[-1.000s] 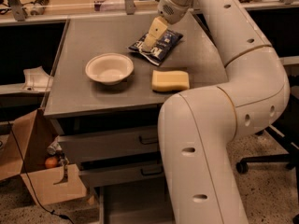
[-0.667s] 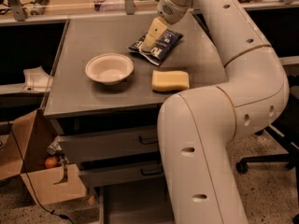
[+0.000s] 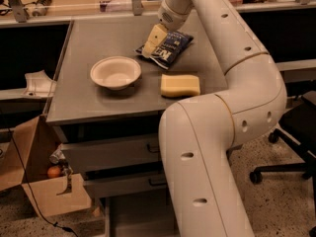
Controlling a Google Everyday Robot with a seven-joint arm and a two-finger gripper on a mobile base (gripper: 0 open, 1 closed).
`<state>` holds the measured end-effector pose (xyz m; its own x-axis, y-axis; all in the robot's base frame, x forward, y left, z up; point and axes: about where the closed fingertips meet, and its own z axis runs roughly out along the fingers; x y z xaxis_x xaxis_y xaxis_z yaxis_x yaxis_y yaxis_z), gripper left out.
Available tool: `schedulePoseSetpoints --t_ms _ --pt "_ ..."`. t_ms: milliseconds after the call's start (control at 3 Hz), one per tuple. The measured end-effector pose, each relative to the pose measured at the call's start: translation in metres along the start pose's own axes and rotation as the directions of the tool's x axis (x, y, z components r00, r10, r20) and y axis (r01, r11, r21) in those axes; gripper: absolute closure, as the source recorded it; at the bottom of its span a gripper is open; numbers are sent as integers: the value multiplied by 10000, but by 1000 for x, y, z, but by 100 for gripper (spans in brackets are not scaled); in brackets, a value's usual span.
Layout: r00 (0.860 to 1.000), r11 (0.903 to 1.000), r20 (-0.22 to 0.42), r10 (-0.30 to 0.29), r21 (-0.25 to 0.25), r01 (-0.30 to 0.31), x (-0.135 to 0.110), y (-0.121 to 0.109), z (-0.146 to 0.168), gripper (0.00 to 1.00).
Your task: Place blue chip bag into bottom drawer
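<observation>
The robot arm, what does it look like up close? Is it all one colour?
Mostly: the arm is thick, rounded, off-white tubes joined by thin seams and dotted with small dark holes; no cables show. Its tool, over the blue chip bag at the far side of the table, is pale yellow and blocky.

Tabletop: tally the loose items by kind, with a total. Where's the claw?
chip bag: 1
bowl: 1
sponge: 1
Total: 3
claw: at the chip bag's left edge.
</observation>
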<state>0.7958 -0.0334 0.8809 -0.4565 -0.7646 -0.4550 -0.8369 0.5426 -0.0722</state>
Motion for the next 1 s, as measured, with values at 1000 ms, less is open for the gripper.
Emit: schedulePoseSetpoints --t_ms 1000 --pt "9984 9983 -111 561 -162 -563 5 -6 40 0"
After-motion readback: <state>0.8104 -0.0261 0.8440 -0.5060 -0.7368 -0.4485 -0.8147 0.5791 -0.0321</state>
